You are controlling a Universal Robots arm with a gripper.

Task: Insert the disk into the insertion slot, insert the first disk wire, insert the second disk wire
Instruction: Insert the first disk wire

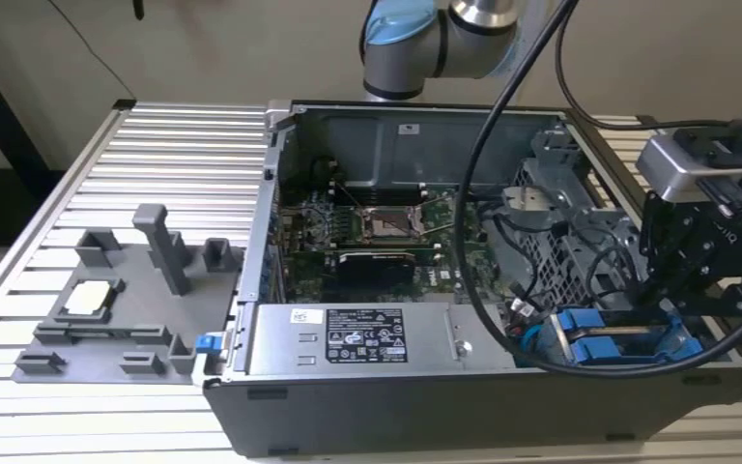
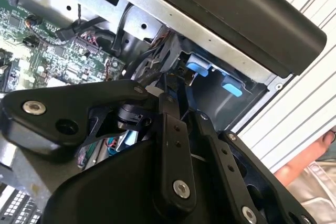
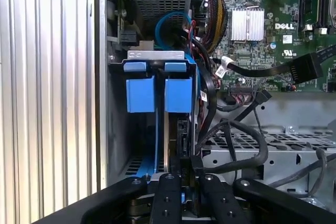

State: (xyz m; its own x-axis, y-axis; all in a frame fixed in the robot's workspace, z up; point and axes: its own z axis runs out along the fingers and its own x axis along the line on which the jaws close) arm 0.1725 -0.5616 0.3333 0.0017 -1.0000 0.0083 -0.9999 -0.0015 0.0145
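Gripper (image 3: 188, 167) hangs over the near corner of the case (image 1: 345, 425), on the exterior view's right, and I read it as clamped on a black plug (image 3: 184, 137). Inside the case, the green board (image 1: 371, 227) lies to the far left of it. At that near corner is the slot (image 3: 116, 124), with the disk (image 3: 178, 95) seated in it, two blue tabs showing. In the first wrist view the plug is just beside the disk.
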